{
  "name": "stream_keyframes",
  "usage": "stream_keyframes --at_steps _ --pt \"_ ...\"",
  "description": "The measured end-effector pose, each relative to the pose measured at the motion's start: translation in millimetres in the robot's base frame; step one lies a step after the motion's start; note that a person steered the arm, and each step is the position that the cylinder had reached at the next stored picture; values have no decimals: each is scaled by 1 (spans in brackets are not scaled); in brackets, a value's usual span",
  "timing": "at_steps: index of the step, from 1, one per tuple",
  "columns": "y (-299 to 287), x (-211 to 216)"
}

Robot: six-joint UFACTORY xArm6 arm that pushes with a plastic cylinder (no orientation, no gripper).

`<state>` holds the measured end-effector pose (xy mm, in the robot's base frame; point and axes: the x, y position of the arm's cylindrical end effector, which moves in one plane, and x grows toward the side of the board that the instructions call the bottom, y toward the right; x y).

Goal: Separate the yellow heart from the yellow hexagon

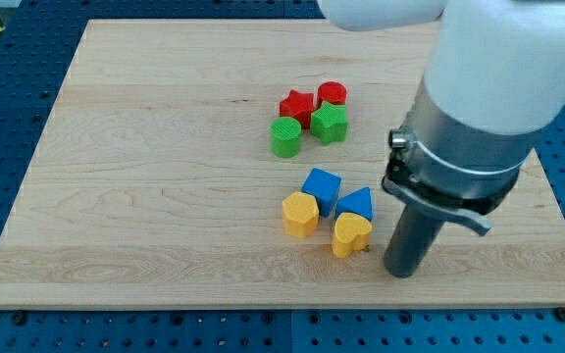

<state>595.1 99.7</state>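
Observation:
The yellow heart (351, 234) lies on the wooden board (145, 196), right of centre near the view's bottom. The yellow hexagon (300, 214) sits just to its left, with a small gap between them. A blue cube (321, 187) and a blue triangle (356, 203) touch them from above. My tip (401, 272) is on the board to the right of the yellow heart and a little lower, close to it but apart.
A second cluster stands further up the board: a red star (296, 105), a red cylinder (333, 94), a green star (330, 123) and a green cylinder (285, 137). The arm's white and grey body (488, 88) covers the board's upper right.

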Motion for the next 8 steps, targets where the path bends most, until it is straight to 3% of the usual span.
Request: stream_keyframes --at_steps 2,3,5,8 --pt "-109 -3" --pt "-134 -25" --pt "-107 -53" --pt "-36 -28"
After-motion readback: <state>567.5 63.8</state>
